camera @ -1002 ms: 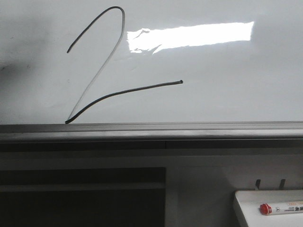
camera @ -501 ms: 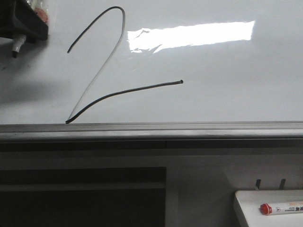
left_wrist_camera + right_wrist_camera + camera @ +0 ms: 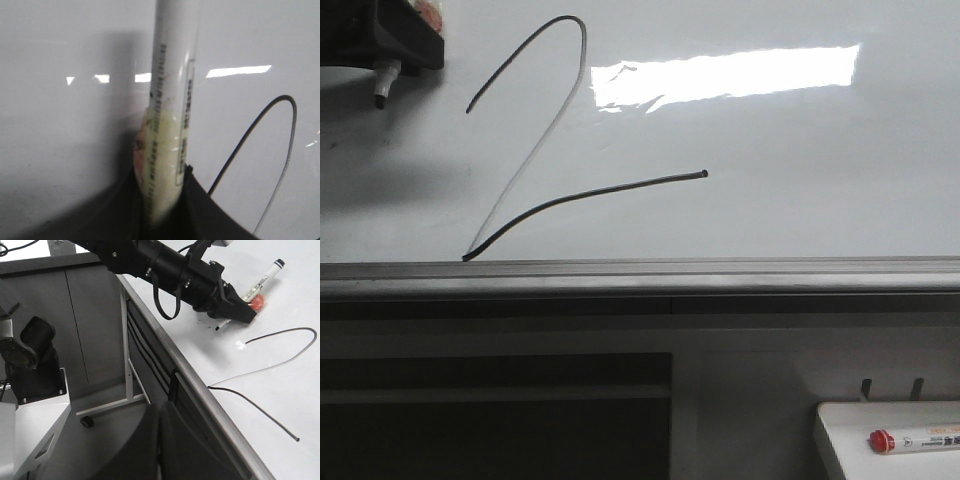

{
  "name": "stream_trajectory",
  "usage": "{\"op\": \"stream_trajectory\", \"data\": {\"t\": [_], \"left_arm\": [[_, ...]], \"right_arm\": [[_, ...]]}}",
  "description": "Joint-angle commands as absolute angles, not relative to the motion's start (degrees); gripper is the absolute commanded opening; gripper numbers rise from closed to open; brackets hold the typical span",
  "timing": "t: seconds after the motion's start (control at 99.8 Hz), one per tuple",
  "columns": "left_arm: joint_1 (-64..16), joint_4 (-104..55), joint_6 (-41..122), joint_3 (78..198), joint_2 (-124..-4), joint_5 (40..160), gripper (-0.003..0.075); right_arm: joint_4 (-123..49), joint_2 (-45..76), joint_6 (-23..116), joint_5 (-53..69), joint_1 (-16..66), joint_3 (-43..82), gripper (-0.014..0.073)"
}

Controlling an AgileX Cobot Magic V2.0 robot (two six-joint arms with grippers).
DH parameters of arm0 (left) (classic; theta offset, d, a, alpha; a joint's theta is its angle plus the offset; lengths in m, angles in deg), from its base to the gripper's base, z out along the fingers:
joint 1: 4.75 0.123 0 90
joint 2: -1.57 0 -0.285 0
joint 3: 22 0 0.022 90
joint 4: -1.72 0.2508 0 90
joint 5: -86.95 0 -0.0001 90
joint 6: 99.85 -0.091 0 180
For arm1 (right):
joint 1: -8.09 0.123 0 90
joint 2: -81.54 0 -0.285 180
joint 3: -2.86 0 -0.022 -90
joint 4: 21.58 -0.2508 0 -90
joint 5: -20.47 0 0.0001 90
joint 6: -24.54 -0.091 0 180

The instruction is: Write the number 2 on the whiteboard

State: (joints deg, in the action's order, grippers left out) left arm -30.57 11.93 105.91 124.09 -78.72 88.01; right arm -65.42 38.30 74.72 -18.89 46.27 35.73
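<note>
The whiteboard (image 3: pixel 800 200) fills the upper front view, with a grey edge rail (image 3: pixel 720 268) below it. The number 2 (image 3: pixel 620 185) is drawn on it: arched top, faint diagonal, long curved tail. My left gripper (image 3: pixel 405 35) is at the board's top left corner, shut on a white marker (image 3: pixel 382 82) whose dark tip points down, left of the 2's start. In the left wrist view the jaws (image 3: pixel 162 200) clamp the taped marker (image 3: pixel 172 75), with the 2's arch (image 3: pixel 285 97) beside it. My right gripper (image 3: pixel 159 440) is shut and empty, off the board beside the rail.
A small white tray (image 3: pixel 850 425) with a red-capped marker (image 3: pixel 910 440) sits at the lower right, below the rail. The right wrist view shows the left arm (image 3: pixel 175 265) reaching over the board and a dark robot base (image 3: pixel 35 360) beside the cabinet.
My left gripper with the marker came into the front view at the top left and has moved right, towards the 2's start. The drawn 2 is unchanged.
</note>
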Motion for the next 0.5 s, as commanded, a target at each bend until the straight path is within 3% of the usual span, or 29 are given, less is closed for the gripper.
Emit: {"op": "stream_trajectory", "data": {"t": [0.0,0.14,0.21,0.411,0.491], "left_arm": [[-30.35,11.59,105.82,125.45,-79.55,86.95,0.0044],[-30.35,11.59,105.82,125.45,-79.55,86.95,0.0238],[-30.35,11.59,105.82,125.45,-79.55,86.95,0.0300],[-30.35,11.59,105.82,125.45,-79.55,86.95,0.0321],[-30.35,11.59,105.82,125.45,-79.55,86.55,0.0363]], "right_arm": [[-67.29,38.35,74.71,-15.57,45.84,34.13,-0.0067],[-67.29,38.35,74.71,-15.57,45.84,34.13,-0.0067],[-67.29,38.35,74.71,-15.57,45.84,34.13,-0.0067],[-67.29,38.35,74.71,-15.57,45.84,34.13,-0.0067],[-67.29,38.35,74.71,-15.57,45.84,34.13,-0.0067]]}}
